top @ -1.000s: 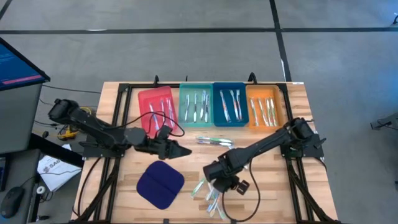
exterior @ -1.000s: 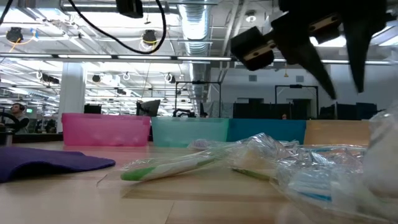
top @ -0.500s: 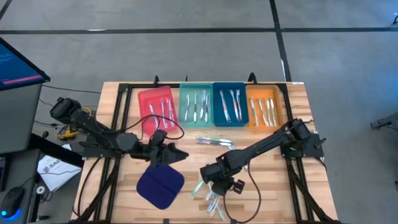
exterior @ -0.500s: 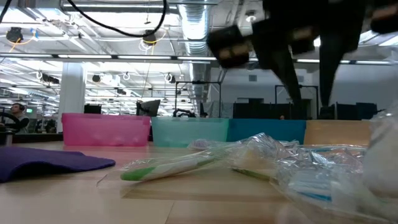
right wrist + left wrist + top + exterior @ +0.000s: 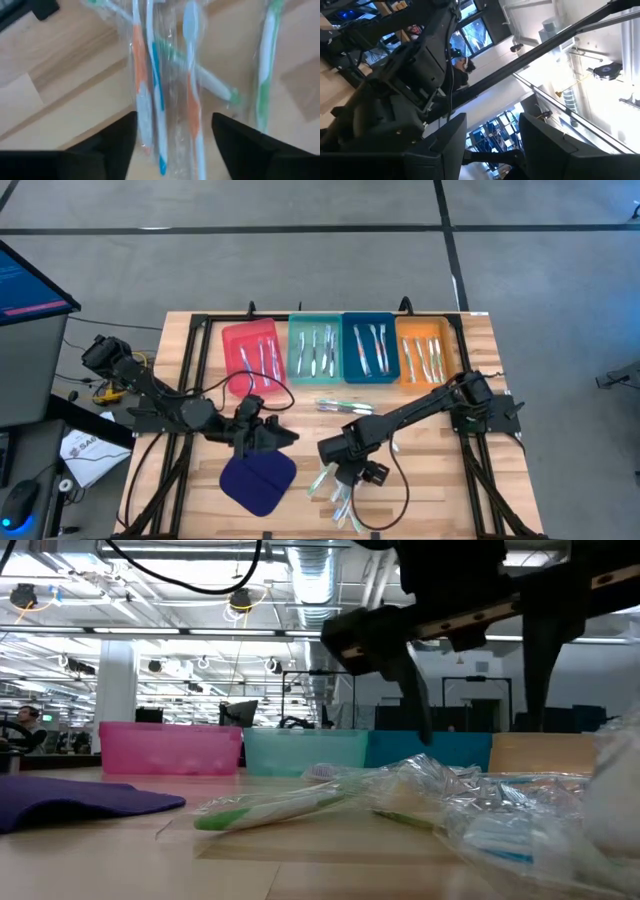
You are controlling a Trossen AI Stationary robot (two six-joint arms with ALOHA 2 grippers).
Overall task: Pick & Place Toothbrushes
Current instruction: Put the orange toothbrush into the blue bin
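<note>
1. Right gripper [image 5: 338, 472] hangs directly over the loose pile of toothbrushes [image 5: 335, 492], which lies on the table [image 5: 430, 480] just beside the blue pad [image 5: 258, 477]. Its jaws stand apart and hold nothing.
2. Left gripper [image 5: 285, 435] sits at the pad's far edge, on the side toward the trays, and is not engaged with any brush. Its jaws stand apart with nothing between them.
3. Further brushes: a few lie loose [image 5: 345, 408] between the pile and the trays; the rest are sorted in the red tray [image 5: 232, 340], teal tray [image 5: 297, 330], blue tray [image 5: 350, 325] and orange tray [image 5: 408, 330], all well beyond the pad.
4. Step in hand, as judged: descent to pick one brush from the pile.
5. Recommended practice: centre the jaws across a single handle. The right wrist view shows two orange brushes [image 5: 138, 75] and a blue one [image 5: 156, 75] lying nearly parallel and close together, so a double pick is likely.
6. Recommended practice: the brushes appear to be in clear wrappers [image 5: 500, 800], so close low enough to catch the handle, not film alone.
7. Not determinable: which pile brushes overlap or touch, and how many are there.
8. The right gripper's jaws are only a few centimetres above the pile.
9. The left wrist view shows arm structure, ceiling, windows, a person and a bit of the table.
</note>
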